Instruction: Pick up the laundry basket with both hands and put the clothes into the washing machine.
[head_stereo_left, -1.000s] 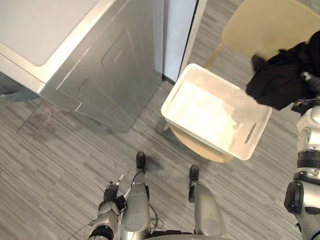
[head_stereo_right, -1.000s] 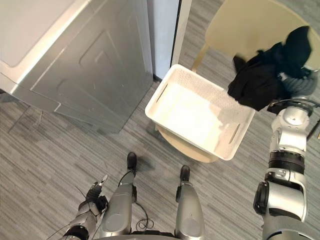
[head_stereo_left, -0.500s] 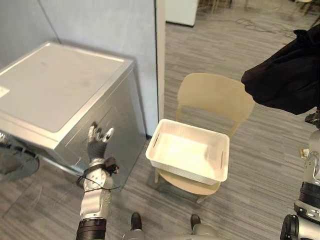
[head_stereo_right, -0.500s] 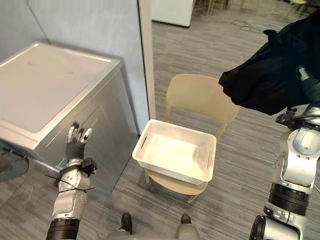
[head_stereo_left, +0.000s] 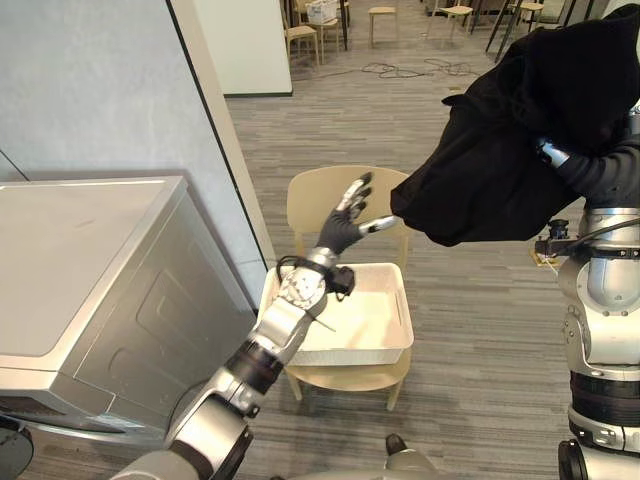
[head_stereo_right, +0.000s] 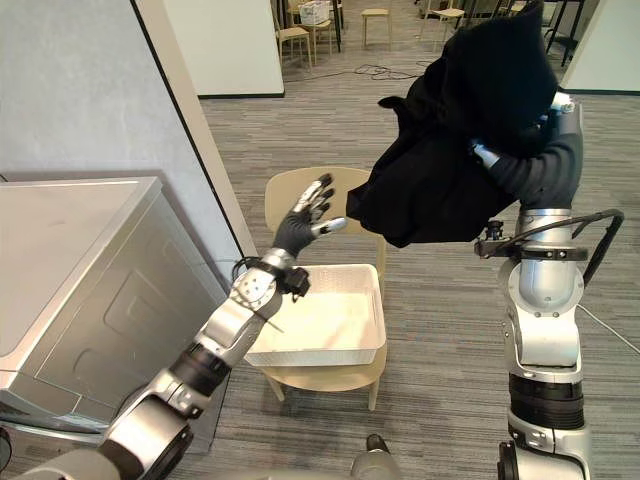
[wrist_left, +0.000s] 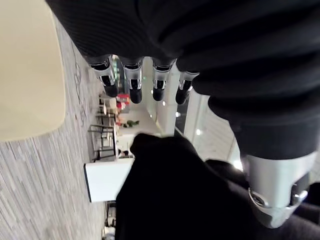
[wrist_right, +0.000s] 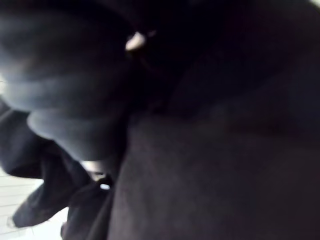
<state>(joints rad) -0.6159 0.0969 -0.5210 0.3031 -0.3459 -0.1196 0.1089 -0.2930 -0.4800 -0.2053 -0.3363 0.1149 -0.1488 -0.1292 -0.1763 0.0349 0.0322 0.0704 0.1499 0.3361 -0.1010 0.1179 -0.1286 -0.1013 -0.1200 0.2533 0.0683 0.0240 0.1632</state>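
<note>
Noted: clothes (head_stereo_left: 500, 150) plain black; laundry basket (head_stereo_left: 360, 355) white; chair (head_stereo_left: 310, 200) pale beige; washing machine (head_stereo_left: 130, 310) silver-grey; floor (head_stereo_left: 480, 330) grey, wood-grain striped; wall (head_stereo_left: 100, 90) pale blue-grey.

Legible text, labels, brands, numbers, signs: none can be read on any surface in view.
</note>
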